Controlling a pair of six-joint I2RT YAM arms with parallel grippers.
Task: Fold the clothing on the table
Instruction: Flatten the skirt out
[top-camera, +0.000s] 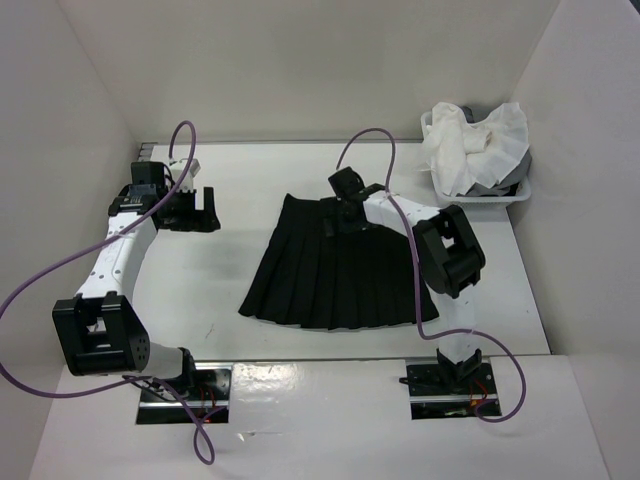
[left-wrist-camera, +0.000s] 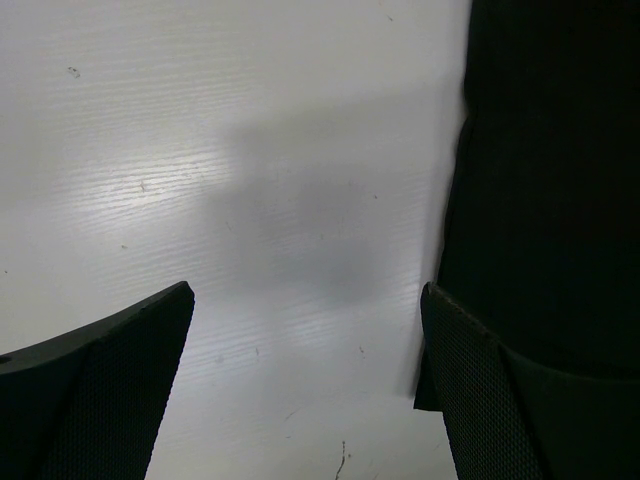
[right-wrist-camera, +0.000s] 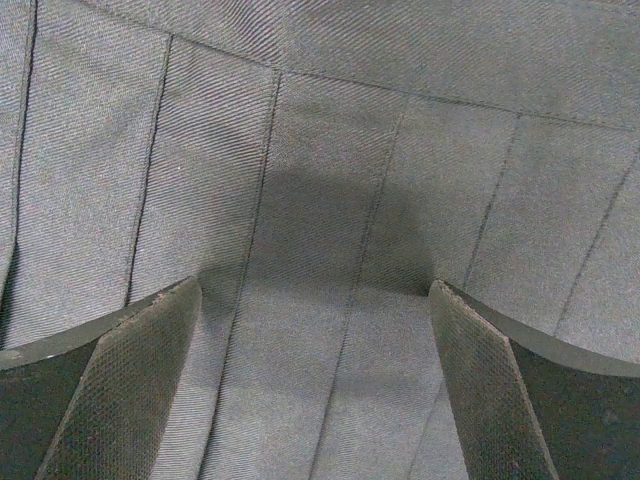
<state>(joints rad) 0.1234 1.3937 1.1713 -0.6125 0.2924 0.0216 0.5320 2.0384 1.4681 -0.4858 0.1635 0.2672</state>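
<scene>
While the white table (top-camera: 200, 290) spreads under everything, the black pleated skirt (top-camera: 320, 275) lies flat at its middle, waistband far, hem near. A white basket (top-camera: 521, 196) of cloths (top-camera: 475, 145) sits at the far right corner. The right gripper (top-camera: 337, 222) stands wide over pleats near the waistband, holding nothing; the left gripper (top-camera: 198, 212), equally wide, hovers over bare table left of the skirt

Count on the table (top-camera: 250, 190): one black pleated skirt (top-camera: 330, 280) and one white basket (top-camera: 522, 197). Two arms are installed, a left arm (top-camera: 115, 260) and a right arm (top-camera: 450, 250), giving one left gripper (top-camera: 197, 208), one right gripper (top-camera: 336, 222) and two purple cables, a left cable (top-camera: 183, 124) and a right cable (top-camera: 417, 290). The basket holds white and grey cloths (top-camera: 470, 145); their number cannot be determined.
</scene>
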